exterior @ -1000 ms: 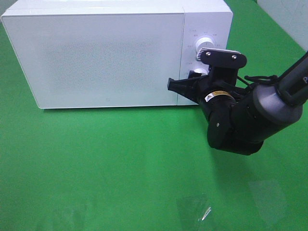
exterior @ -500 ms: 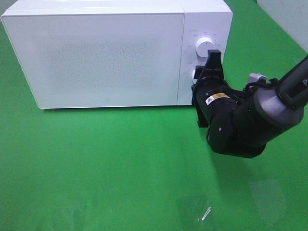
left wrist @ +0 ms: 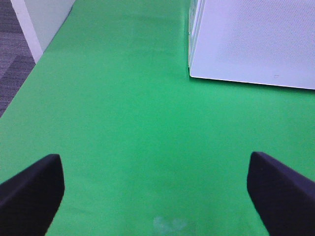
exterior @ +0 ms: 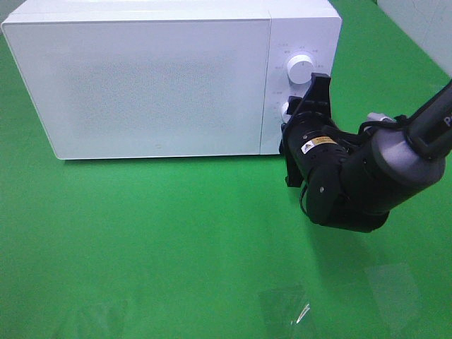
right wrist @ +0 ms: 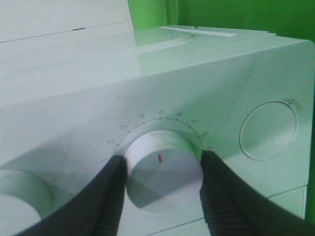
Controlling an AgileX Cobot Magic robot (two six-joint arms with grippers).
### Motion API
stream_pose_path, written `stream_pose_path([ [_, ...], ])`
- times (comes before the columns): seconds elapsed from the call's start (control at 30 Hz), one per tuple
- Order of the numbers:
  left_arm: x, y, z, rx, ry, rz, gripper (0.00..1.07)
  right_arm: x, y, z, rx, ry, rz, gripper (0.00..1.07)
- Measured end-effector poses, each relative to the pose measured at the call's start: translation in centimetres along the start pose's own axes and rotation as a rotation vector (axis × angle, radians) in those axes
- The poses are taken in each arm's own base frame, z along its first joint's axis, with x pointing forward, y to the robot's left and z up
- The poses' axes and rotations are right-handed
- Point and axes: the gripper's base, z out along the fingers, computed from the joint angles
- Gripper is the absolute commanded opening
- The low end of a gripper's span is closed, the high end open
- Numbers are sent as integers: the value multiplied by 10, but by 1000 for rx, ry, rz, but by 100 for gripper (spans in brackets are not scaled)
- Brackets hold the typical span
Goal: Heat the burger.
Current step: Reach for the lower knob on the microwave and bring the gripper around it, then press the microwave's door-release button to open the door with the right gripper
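Observation:
The burger is out of view. A white microwave (exterior: 155,85) stands at the back of the green table with its door shut. My right gripper (exterior: 291,111) is at the control panel, shut on the lower white dial (exterior: 285,109). In the right wrist view both black fingers (right wrist: 110,196) clamp the sides of this dial (right wrist: 160,172), which has a red mark and a numbered scale above it. My left gripper (left wrist: 157,189) shows in no view. It is open over bare green table, near the microwave's left front corner (left wrist: 197,64).
A second white dial (exterior: 299,68) sits above the gripped one on the panel. A round button (right wrist: 268,130) lies beside the gripped dial. The bulky black right arm (exterior: 367,176) hangs over the table in front of the panel. The green table's left edge (left wrist: 29,78) borders grey floor.
My right wrist has rolled about a quarter turn while holding the lower dial, so its jaws went from lying flat to standing upright. The left gripper has not moved.

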Motion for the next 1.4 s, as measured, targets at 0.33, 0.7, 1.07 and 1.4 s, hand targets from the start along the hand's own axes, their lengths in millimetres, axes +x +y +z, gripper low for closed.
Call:
stream_pose_path([
  [0.33, 0, 0, 0, 0, 0, 0, 95, -1, 0, 0, 1, -10, -40, 35],
  [0.7, 0, 0, 0, 0, 0, 0, 95, 1, 2, -1, -2, -12, -113, 60],
  [1.07, 0, 0, 0, 0, 0, 0, 95, 3, 8, -7, -17, 49, -213, 70],
  [1.4, 0, 0, 0, 0, 0, 0, 95, -2, 25, -40, 43, 204, -572, 70],
])
